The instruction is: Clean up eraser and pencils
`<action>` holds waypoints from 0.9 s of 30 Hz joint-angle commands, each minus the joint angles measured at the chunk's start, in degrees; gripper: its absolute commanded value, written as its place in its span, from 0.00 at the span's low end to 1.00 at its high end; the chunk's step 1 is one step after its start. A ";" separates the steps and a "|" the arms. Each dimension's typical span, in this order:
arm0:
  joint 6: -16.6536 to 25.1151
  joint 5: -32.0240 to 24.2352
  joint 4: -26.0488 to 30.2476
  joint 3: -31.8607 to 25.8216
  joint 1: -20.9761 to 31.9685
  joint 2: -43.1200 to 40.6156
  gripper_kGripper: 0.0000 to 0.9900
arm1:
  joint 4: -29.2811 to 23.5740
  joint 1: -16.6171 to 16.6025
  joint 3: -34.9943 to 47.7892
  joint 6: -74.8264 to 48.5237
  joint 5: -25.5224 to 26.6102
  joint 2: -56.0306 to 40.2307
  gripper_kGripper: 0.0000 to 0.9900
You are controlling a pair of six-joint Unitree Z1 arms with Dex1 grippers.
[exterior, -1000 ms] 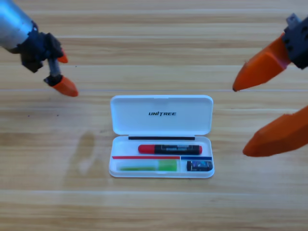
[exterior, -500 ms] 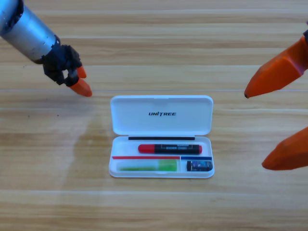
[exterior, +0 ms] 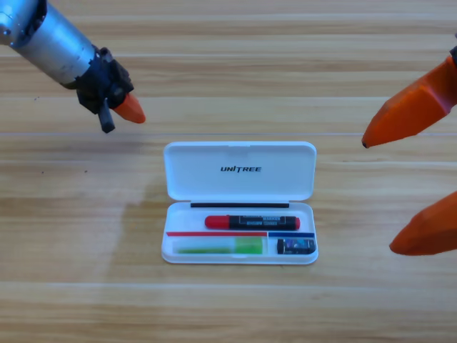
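Observation:
The white case (exterior: 239, 171) lies open in the middle of the table, its lid folded back. In its tray the pencils lie lengthwise: a red-capped black marker (exterior: 251, 221) in the upper slot and a light green pen (exterior: 220, 247) in the lower left slot. The small dark eraser (exterior: 295, 246) sits in the lower right compartment. My left gripper (exterior: 127, 110) hovers up and to the left of the lid, apart from it, its orange jaws together and holding nothing. At the right edge, my right gripper (exterior: 378, 196) shows large, open wide and empty.
The grey left arm (exterior: 50, 39) slants in from the top left corner. Bare wooden table (exterior: 235, 307) surrounds the case on all sides.
The left gripper has swung right toward the case's upper left corner, and its jaws have come together. The right gripper drew back toward the right edge, then held still.

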 commanded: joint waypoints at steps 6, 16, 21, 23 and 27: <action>-1.02 0.43 -0.18 -2.46 -5.68 5.44 0.00 | -0.87 -1.60 1.89 0.08 0.84 -0.19 0.95; -2.95 0.43 0.35 -3.87 -8.49 6.49 0.00 | -0.87 -1.68 1.98 0.08 1.72 -0.19 0.95; -4.01 0.34 3.07 -5.89 -10.07 6.49 0.00 | -0.87 -1.68 1.89 0.08 1.72 -0.10 0.95; -4.27 0.25 3.78 -6.24 -10.60 6.49 0.00 | -0.87 -1.60 1.80 0.08 1.81 0.07 0.95; -4.54 0.34 4.39 -6.33 -11.48 6.58 0.00 | -0.87 -1.60 1.98 0.08 1.81 0.34 0.95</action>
